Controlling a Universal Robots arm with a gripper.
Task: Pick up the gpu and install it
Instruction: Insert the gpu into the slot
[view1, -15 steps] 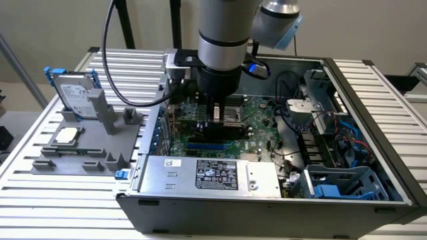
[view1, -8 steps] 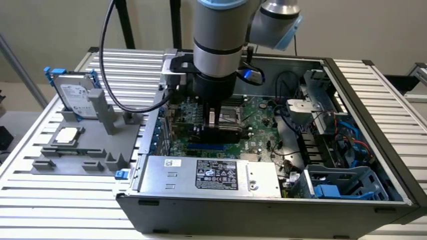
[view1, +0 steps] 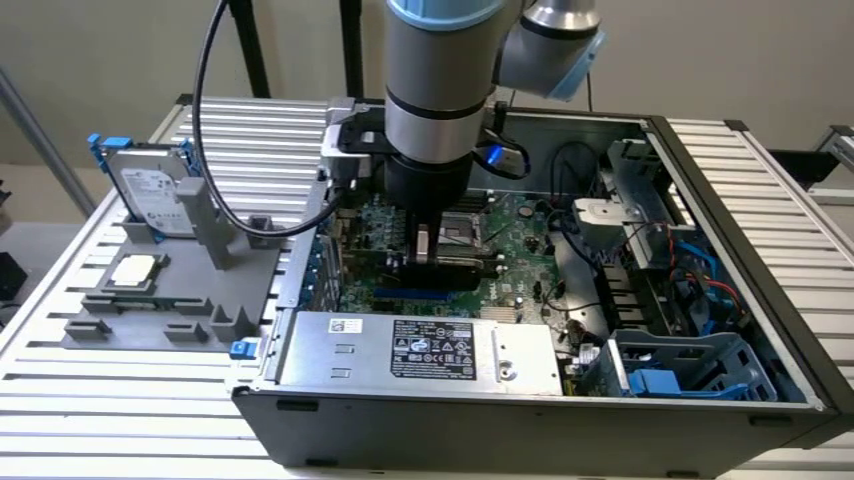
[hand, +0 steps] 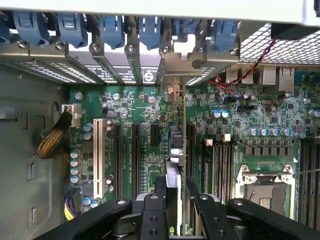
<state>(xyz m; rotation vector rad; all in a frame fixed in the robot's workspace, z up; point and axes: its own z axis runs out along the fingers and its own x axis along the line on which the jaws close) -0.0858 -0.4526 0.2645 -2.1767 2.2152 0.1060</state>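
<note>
In the wrist view the gpu (hand: 175, 147) appears edge-on as a thin dark card standing upright on the green motherboard (hand: 135, 107). It lies along an expansion slot, and its silver bracket end reaches the rear slot openings of the case. My gripper (hand: 175, 190) is shut on the card's near end, one black finger (hand: 159, 200) on each side. In the exterior view the gripper (view1: 424, 252) reaches straight down into the open computer case (view1: 747, 250), with the black gpu (view1: 454, 268) low over the board.
Left of the case in the exterior view, a grey fixture (view1: 200, 300) holds a silver hard drive with blue rails (view1: 150, 190) and a square CPU chip (view1: 134, 270). Inside the case are a power supply (view1: 414, 350), a blue drive cage (view1: 681, 365), cables, and the CPU socket (hand: 265, 185).
</note>
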